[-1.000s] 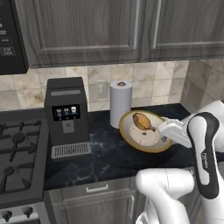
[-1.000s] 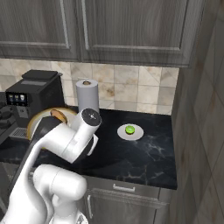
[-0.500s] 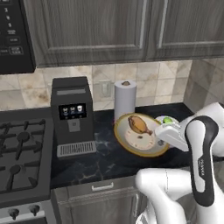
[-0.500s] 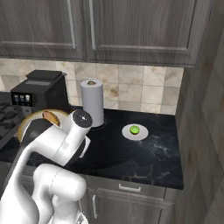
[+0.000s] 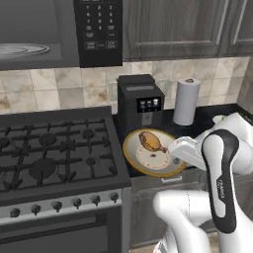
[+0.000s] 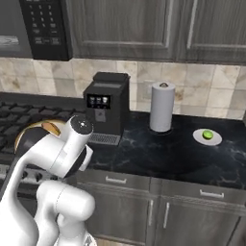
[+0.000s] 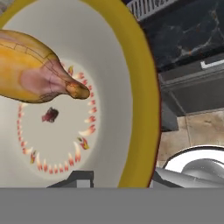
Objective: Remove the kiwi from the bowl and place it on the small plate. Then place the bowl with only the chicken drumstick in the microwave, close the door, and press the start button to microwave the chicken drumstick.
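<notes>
hanging at the top of the left base view, the microwave (image 5: 59,32) stood with its cavity exposed, glass turntable (image 5: 22,49) at 9 o'clock and control panel at 3 o'clock; its door could not be made out. below it lay the gas stove (image 5: 54,150), and the black coffee machine (image 5: 140,104) stood at 3 o'clock of the stove. the bowl (image 5: 150,153) hung off the counter's front edge, between stove and arm, with the chicken drumstick (image 5: 152,141) lying inside toward 12 o'clock. the gripper (image 7: 120,177) pinched the bowl's rim, one finger inside and one outside. the kiwi (image 6: 207,134) rested on the small plate (image 6: 207,137), at 3 o'clock of the paper towel roll (image 6: 162,106).
</notes>
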Robot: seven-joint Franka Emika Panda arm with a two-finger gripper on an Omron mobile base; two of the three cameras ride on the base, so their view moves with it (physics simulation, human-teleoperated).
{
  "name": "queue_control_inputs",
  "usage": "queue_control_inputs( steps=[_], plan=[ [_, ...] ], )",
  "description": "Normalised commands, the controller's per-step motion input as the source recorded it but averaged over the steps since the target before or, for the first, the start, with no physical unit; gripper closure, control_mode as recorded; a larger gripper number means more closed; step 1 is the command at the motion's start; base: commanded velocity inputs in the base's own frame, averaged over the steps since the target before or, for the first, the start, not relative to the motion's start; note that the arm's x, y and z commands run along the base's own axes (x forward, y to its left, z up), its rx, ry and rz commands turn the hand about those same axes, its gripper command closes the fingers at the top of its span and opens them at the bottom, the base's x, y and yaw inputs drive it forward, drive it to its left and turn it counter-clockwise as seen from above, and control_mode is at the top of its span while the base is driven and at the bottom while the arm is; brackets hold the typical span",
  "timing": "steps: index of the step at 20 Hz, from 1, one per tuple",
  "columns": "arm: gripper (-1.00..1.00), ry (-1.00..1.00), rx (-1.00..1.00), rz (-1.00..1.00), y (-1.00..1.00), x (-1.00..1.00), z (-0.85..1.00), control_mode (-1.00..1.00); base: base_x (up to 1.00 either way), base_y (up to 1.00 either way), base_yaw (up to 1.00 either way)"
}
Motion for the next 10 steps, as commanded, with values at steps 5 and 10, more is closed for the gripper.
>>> queue_control_inputs(
  steps=[5,10],
  plan=[
    [1.0,0.0,0.0,0.0,0.0,0.0,0.0,1.0,-0.03,1.0,0.0],
    [1.0,0.0,0.0,0.0,0.0,0.0,0.0,1.0,0.42,1.0,-0.06]
  ],
)
